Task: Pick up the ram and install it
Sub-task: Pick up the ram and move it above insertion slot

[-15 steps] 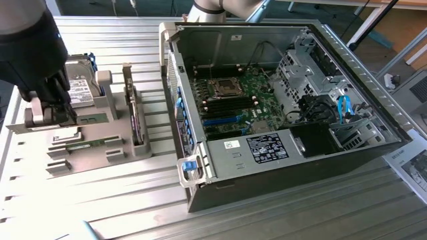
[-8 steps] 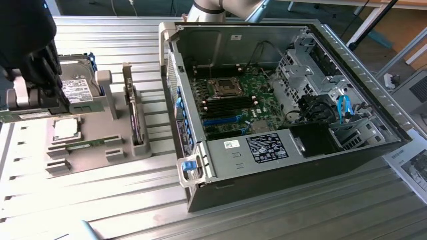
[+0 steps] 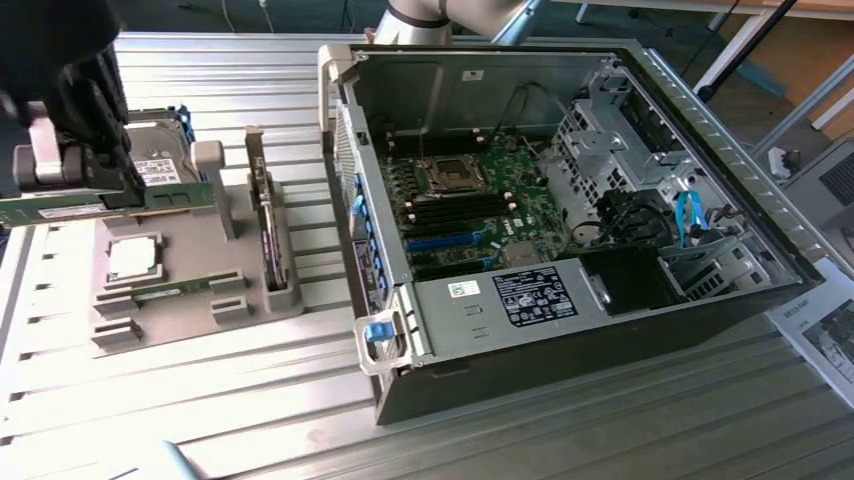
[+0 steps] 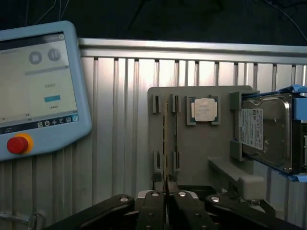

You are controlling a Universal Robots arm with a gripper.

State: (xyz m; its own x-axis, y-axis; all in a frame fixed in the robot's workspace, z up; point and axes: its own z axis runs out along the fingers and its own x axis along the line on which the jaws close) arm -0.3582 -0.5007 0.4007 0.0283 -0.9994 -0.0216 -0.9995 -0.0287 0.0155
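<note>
One ram (image 3: pixel 60 211) is pinched flat between the fingers of the tool (image 3: pixel 100 190). The stick lies level and long-ways, over the hard-drive end of the grey holder (image 3: pixel 187 255) and reaching past the holder's edge toward the exterior view's left. It appears lifted off the holder rather than seated in it. In the wrist view the tool (image 4: pixel 166 201) is pressed together around the stick's middle. There the ram (image 4: pixel 165 143) shows edge-on as a thin line running out over the holder (image 4: pixel 201 148), in line with the holder's pairs of small slot posts.

A second ram stick (image 3: pixel 171 291) sits in a slot of the holder, just beside the square silver processor (image 3: pixel 134 258), which rests in its own recess. A hard drive (image 3: pixel 160 165) with blue rails lies at the holder's far end. An expansion card (image 3: pixel 267 230) stands on edge along the holder's side that faces the computer case (image 3: pixel 561 330).

The case lies open on the ribbed metal bench (image 3: pixel 200 400), near the holder on the exterior view's right. Its motherboard (image 3: pixel 481 190) is exposed, with dark memory slots (image 3: pixel 461 210) next to the processor socket. In the wrist view a pale blue teach pendant (image 4: pixel 33 86) with a red button (image 4: pixel 17 144) lies on the bench, well apart from the holder.
</note>
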